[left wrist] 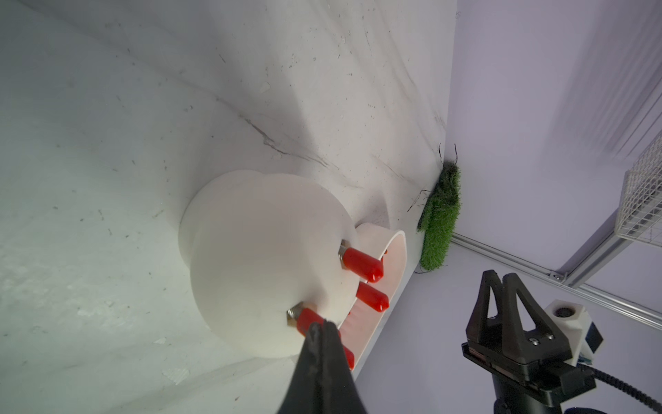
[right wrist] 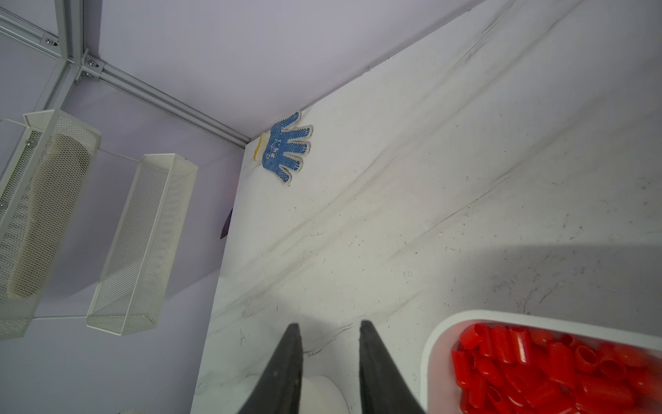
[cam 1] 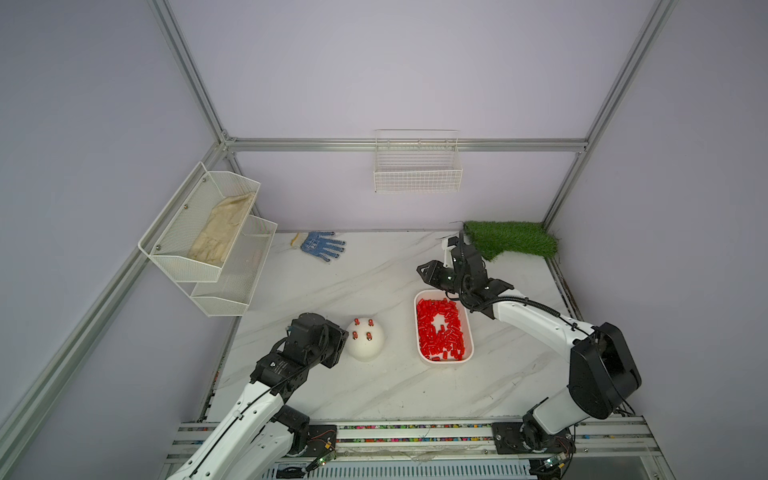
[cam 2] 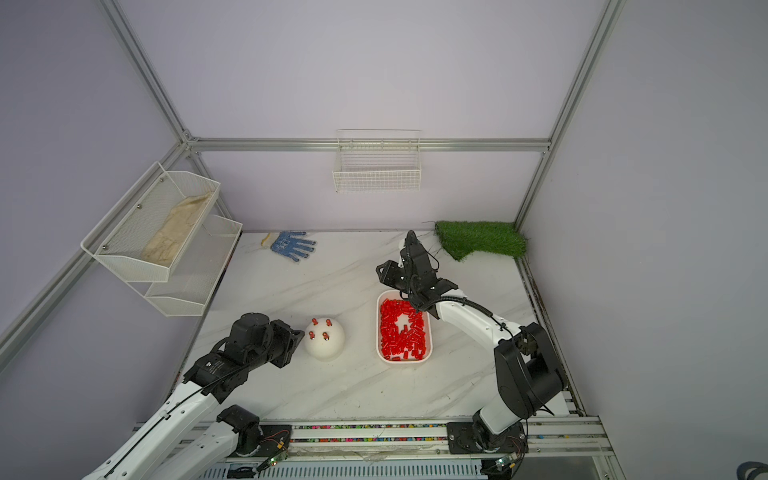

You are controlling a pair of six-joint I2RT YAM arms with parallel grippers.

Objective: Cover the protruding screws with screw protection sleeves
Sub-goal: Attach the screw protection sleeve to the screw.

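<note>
The white dome (cam 1: 365, 347) is seen at the front left of the marbled surface (cam 1: 353, 270). In both top views, a red fitted sleeve (cam 1: 356, 321) is shown on each of the four protruding screws (left wrist: 292, 315). Bare silver thread is left exposed at the bases seen in the left wrist view.

The left claw (left wrist: 322, 324) is held at the dome's left side. Its fingers are drawn almost together, with only a slit between them, and held just left of the nearest capped screw. That sleeve is not pinched, though its middle is hidden by the fingers in the left wrist view. The dome's left edge is covered in the top views by the left arm's wrist.

To the right of the dome, apart from it, the white tray (cam 1: 416, 328) is filled with loose sleeves (cam 1: 428, 332). Its far end is partly overhung by the right arm's wrist. The right claw (right wrist: 329, 324) is held open and empty, just past the tray's far left corner.

A blue dotted glove (cam 1: 322, 245) and a patch of artificial grass (cam 1: 511, 241) are laid along the back edge. A wire basket (cam 1: 417, 166) is hung on the back wall, and a two-tier mesh shelf (cam 1: 203, 249) is fixed on the left wall.
</note>
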